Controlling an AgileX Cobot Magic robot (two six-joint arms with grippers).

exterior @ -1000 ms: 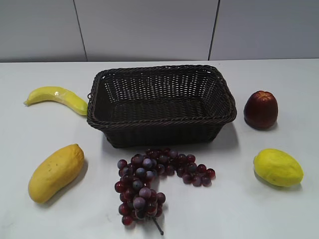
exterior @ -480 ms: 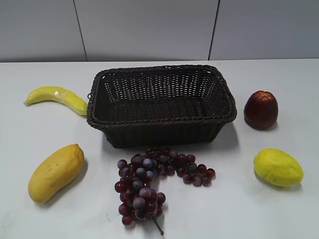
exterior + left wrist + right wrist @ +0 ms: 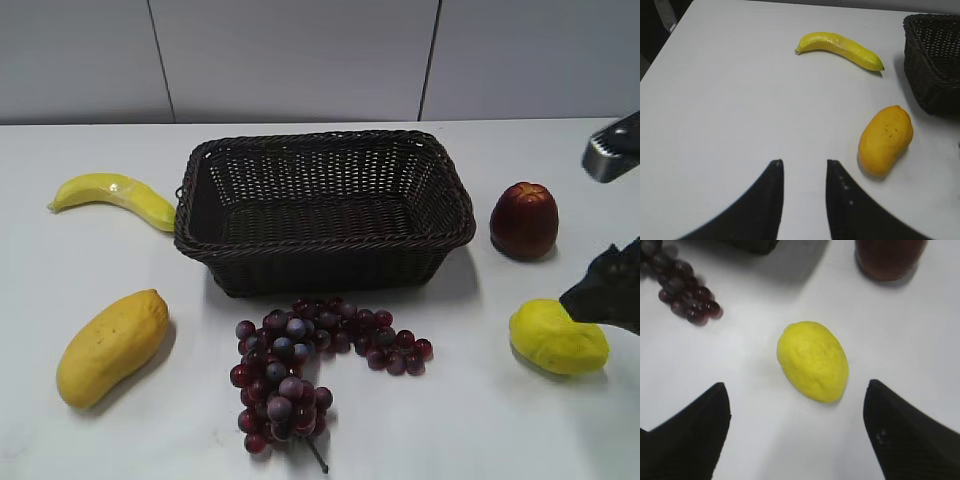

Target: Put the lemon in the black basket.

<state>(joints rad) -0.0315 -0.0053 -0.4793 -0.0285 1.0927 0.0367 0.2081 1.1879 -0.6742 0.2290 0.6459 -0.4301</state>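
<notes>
The lemon (image 3: pixel 556 337) lies on the white table at the right front; in the right wrist view it (image 3: pixel 813 361) sits just ahead of the jaws. My right gripper (image 3: pixel 797 390) is wide open and empty above the table, its fingers higher than the lemon and just short of it, not touching it. In the exterior view the right gripper (image 3: pixel 608 290) enters from the right edge beside the lemon. The black basket (image 3: pixel 322 232) stands empty at the table's middle back; its corner shows in the left wrist view (image 3: pixel 935 65). My left gripper (image 3: pixel 804 164) is open and empty over bare table.
A banana (image 3: pixel 112 197) lies left of the basket and a mango-shaped fruit (image 3: pixel 110 345) at the left front. A bunch of dark grapes (image 3: pixel 305 362) lies in front of the basket. A dark red fruit (image 3: pixel 523 220) stands right of the basket, behind the lemon.
My right gripper has come into the exterior view from the right edge and now hangs by the lemon. The fruits and basket have not moved.
</notes>
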